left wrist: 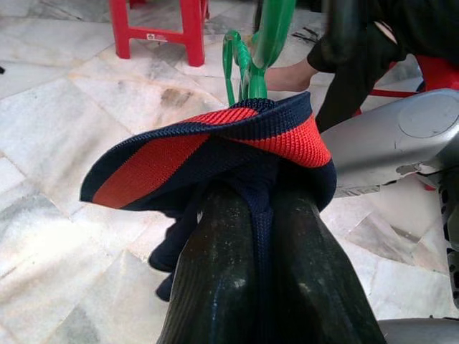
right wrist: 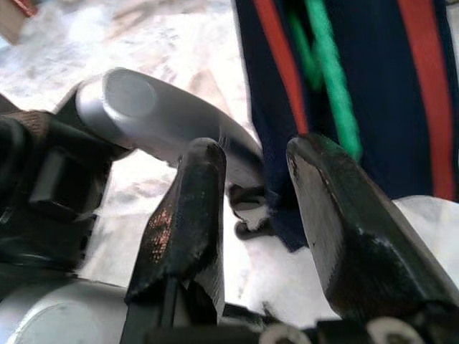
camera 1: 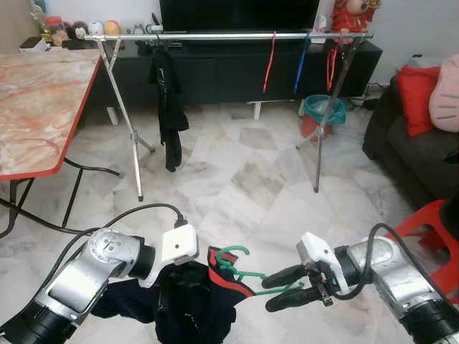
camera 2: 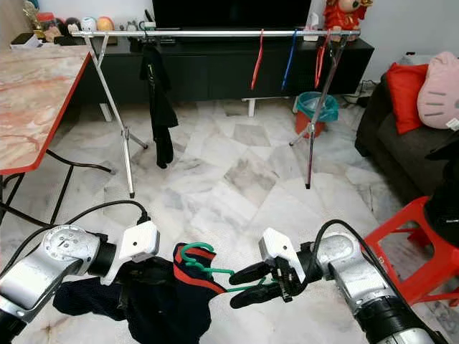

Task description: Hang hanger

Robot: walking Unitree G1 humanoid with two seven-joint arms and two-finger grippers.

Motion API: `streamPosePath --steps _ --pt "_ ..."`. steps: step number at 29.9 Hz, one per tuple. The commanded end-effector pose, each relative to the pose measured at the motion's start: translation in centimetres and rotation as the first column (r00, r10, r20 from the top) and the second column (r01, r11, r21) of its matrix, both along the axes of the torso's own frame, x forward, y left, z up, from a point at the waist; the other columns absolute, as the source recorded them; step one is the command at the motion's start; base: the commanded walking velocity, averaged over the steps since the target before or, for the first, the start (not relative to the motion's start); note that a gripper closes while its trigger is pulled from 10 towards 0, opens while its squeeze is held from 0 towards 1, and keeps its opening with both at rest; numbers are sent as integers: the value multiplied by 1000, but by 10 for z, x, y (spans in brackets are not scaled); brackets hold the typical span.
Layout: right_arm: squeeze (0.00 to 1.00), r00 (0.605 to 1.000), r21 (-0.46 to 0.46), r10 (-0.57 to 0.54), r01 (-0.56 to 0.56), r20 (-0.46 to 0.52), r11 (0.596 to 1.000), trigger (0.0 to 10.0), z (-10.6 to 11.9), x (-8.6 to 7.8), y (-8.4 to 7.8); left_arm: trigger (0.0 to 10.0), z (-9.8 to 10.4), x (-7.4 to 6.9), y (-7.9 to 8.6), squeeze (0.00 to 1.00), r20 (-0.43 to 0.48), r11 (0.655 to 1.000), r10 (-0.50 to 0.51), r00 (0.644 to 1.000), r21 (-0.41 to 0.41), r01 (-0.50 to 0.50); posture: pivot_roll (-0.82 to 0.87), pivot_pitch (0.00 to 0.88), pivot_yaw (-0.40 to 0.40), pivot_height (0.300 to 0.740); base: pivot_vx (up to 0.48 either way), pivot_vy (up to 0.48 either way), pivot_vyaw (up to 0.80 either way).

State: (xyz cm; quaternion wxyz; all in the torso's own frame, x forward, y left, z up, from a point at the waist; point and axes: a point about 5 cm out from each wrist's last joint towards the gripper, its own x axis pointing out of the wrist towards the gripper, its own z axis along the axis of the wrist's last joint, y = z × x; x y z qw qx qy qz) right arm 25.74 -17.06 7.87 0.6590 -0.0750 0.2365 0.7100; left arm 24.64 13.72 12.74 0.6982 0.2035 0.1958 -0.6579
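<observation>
We see a green hanger [camera 1: 242, 266] inside a navy shirt [camera 1: 193, 297] with red bands at its collar. Our arms are silver, with black fingers [camera 1: 283, 276] on both grippers. The floor [camera 1: 244, 179] is pale marble, veined in grey. On the silver rail [camera 1: 229, 35] hang a black garment [camera 1: 167, 100], two red hangers [camera 1: 270, 61] and a blue one [camera 1: 300, 63]. The worktop [camera 1: 36, 100] is pink marble edged in red, and the stool [camera 2: 419, 244] is red.

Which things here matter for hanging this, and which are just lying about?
Job:
green hanger
dark shirt with red trim, held by left tool
right tool beside the hanger
clothes rail

Lying about:
marble table
teal bucket
red stool
sofa
</observation>
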Motion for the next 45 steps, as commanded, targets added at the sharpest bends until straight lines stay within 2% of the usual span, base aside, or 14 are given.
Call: streamPosePath --steps 1,3,5,6,8,13,20,22,33,37,39,40,42,45 --pt "0 999 -21 1 0 40 1000 10000 2 5 1 10000 10 1 -3 0 29 1000 -24 999 -3 24 -23 0 -57 740 0 0 0" --pt "0 999 -25 1 1 48 1000 10000 1 5 1 10000 10 1 -3 0 29 1000 -25 999 -3 26 -21 0 -59 740 0 0 0" --pt "0 991 -53 -58 65 124 996 10000 0 15 3 10000 10 1 -3 0 31 1000 -27 999 -3 27 -22 0 -60 740 0 0 0" --pt "0 991 -53 -58 65 124 996 10000 0 15 3 10000 10 1 -3 0 31 1000 -27 999 -3 27 -22 0 -60 740 0 0 0" --pt "0 970 -69 -132 149 206 987 10000 -1 27 5 10000 10 0 -5 0 30 999 -33 999 -7 33 -22 0 -60 740 0 0 0" --pt "0 939 -44 -194 215 285 976 10000 2 37 11 10000 11 0 -7 0 30 999 -37 999 -11 38 -21 0 -61 740 0 0 0" --pt "0 931 3 -200 209 305 978 10000 6 41 17 10000 11 -1 -7 0 25 999 -42 999 -11 43 -22 0 -61 740 0 0 0" --pt "0 956 67 -142 129 258 989 10000 12 35 23 10000 11 -3 -8 0 8 998 -58 998 -16 58 -21 0 -61 740 0 0 0" --pt "0 916 101 -183 157 357 982 10000 28 50 23 10000 7 -8 -8 0 -16 997 -78 997 -1 78 -25 0 -64 740 0 0 0" --pt "0 926 169 -188 139 326 976 10000 37 50 25 10000 6 -8 -8 0 -19 997 -80 997 -2 80 -24 0 -66 740 0 0 0" --pt "0 949 223 -173 115 263 968 10000 45 48 25 10000 6 -9 -8 0 -23 997 -82 996 -3 82 -27 0 -66 740 0 0 0" --pt "0 966 219 -128 78 225 972 10000 45 42 22 10000 5 -9 -7 0 -27 997 -83 996 0 83 -28 0 -66 740 0 0 0" --pt "0 970 205 -110 64 217 977 10000 44 40 20 10000 5 -10 -7 0 -28 996 -84 996 1 84 -28 0 -66 740 0 0 0" --pt "0 989 117 -5 -12 150 993 10000 30 25 12 10000 5 -10 -5 0 -32 997 -82 996 5 82 -30 0 -67 740 0 0 0"
